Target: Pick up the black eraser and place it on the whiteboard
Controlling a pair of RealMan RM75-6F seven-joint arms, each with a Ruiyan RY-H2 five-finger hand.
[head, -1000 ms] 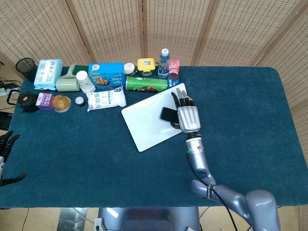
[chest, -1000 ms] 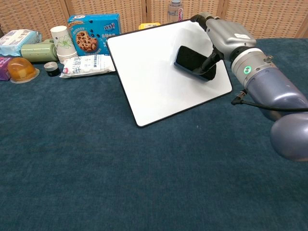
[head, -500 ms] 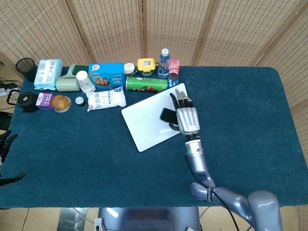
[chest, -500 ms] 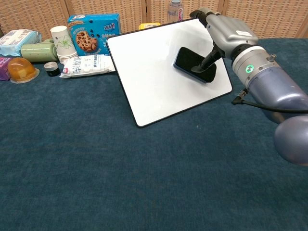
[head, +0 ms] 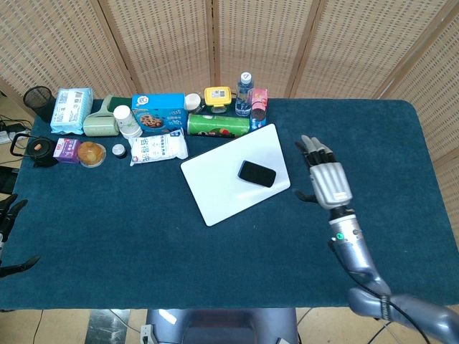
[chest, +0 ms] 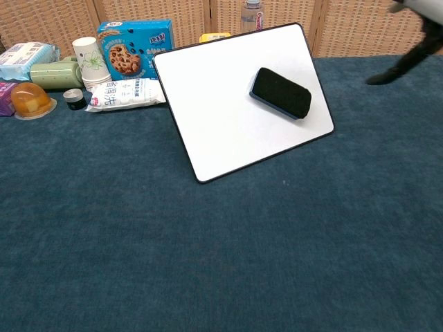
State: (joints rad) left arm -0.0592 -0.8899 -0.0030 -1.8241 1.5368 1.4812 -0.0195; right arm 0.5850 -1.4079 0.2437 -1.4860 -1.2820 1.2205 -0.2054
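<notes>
The black eraser (head: 257,173) (chest: 280,92) lies flat on the white whiteboard (head: 215,186) (chest: 221,124), toward its right side, with nothing touching it. My right hand (head: 325,178) hovers open over the blue cloth to the right of the board, fingers spread and apart from the eraser. In the chest view only a dark finger of the right hand (chest: 408,61) shows at the upper right edge. My left hand (head: 10,236) shows partly at the far left edge of the head view, off the table, with its fingers apart.
Along the table's back left stand a cookie box (head: 158,112), a green tube can (head: 218,125), a water bottle (head: 244,93), a paper cup (head: 124,119), a snack bag (head: 159,148), a tissue pack (head: 72,109) and a jelly cup (head: 91,153).
My right hand has let go of the eraser and drawn back to the right, off the whiteboard. The eraser stays on the board.
</notes>
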